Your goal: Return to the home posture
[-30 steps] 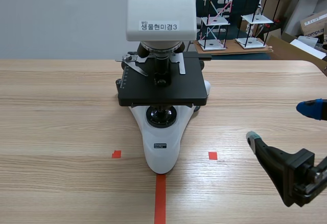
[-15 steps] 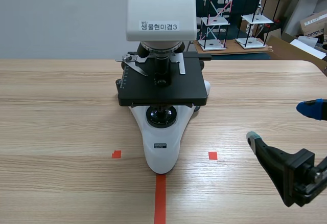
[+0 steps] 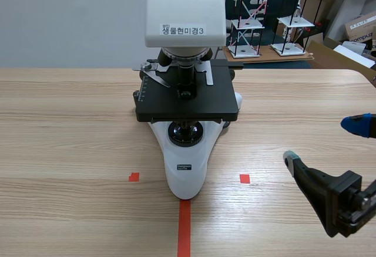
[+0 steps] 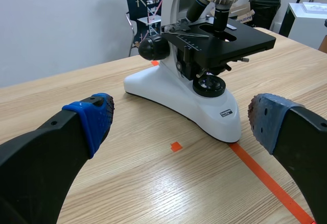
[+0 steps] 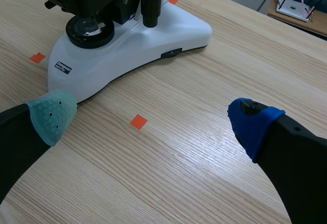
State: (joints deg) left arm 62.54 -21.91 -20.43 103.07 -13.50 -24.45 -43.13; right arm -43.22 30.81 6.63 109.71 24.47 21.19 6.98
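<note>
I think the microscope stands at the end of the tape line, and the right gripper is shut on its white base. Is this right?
Not quite. The right gripper is open, not touching the microscope, as the right wrist view shows. The rest holds.

A white and black microscope (image 3: 187, 101) stands on the light wooden table (image 3: 70, 139).

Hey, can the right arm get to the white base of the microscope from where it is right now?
Probably yes. The right gripper is open and sits just off the microscope base, with only bare table between them. Nothing stands in the way as far as these views show.
</note>
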